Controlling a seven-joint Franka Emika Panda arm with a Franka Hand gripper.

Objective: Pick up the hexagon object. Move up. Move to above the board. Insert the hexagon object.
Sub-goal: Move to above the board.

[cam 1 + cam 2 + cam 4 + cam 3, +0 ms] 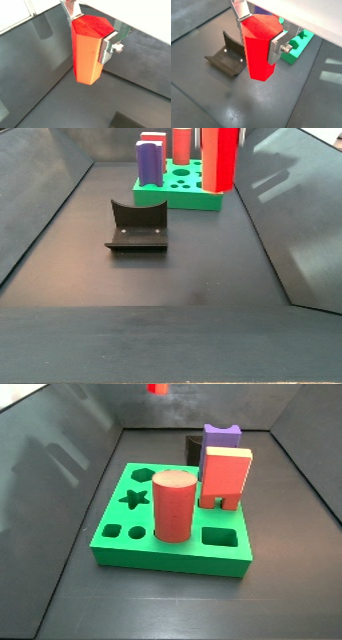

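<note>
1. Clearly the gripper (256,34) is clamped on the hexagon object (260,47), its silver fingers (276,50) pressed on opposite sides near the top, holding it upright well above the dark floor
2. Below it in a wrist view sit the fixture (226,55) and a corner of the board (296,47)
3. In a side view the board (174,554) carries a salmon cylinder (173,506), a yellow-topped block (226,478) and a purple piece (221,434) at its far side
</note>
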